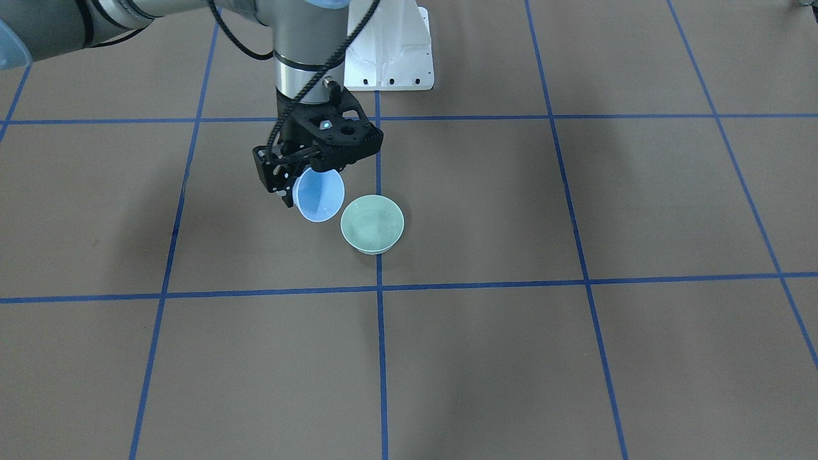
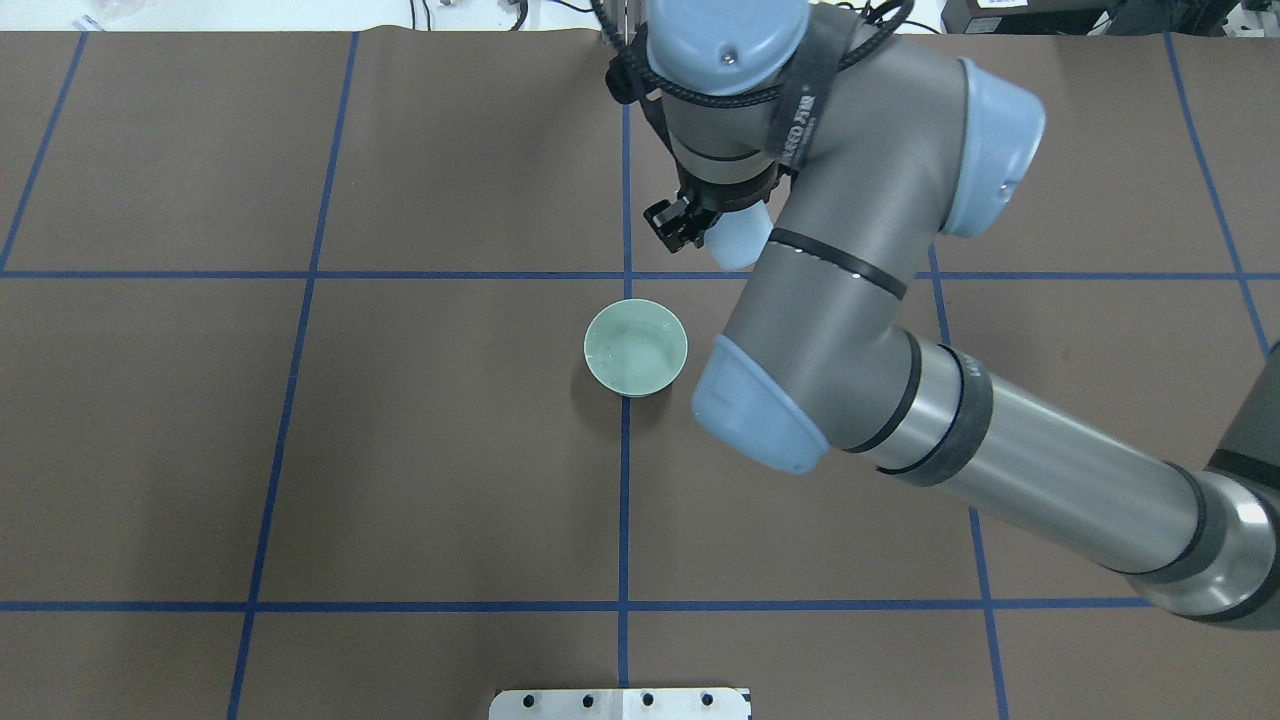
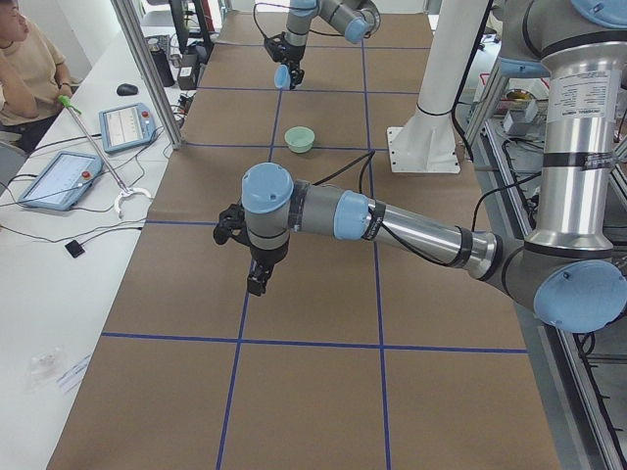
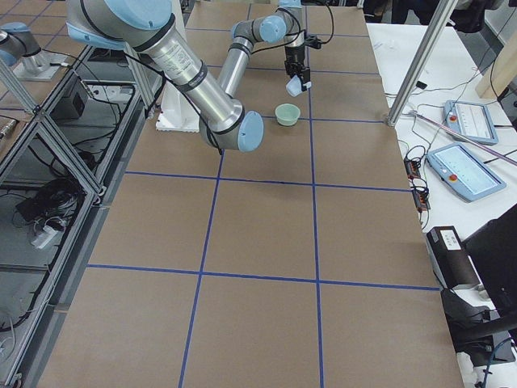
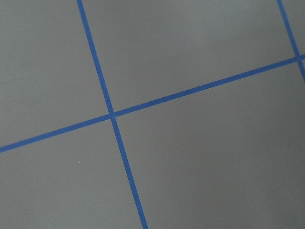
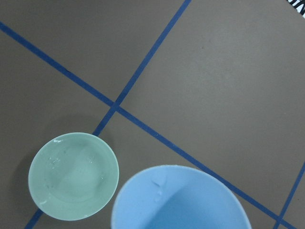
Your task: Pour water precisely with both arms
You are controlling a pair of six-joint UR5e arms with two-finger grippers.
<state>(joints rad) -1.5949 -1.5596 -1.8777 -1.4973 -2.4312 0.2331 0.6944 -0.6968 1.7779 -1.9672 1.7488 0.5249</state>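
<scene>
Black, the right hand [image 1: 295, 186] is clamped around the sides of a pale blue cup [image 1: 319, 199]. It holds the cup off the worktop [image 1: 575, 370], tipped well over, with the mouth turned away from the robot. A few droplets [image 6: 159, 183] cling to the inside wall near the lip. Just beside the cup, lower and to the robot's left but apart from it, a pale green bowl [image 1: 374, 248] stands upright on a blue tape line [image 1: 381, 358]. The water [image 6: 71, 174] lies in this bowl as a shallow film with faint white glints. Far off toward the left end, well apart from both vessels, the left hand [image 3: 254, 282] hangs over the brown worktop. I cannot tell whether its fingers are apart or together.
</scene>
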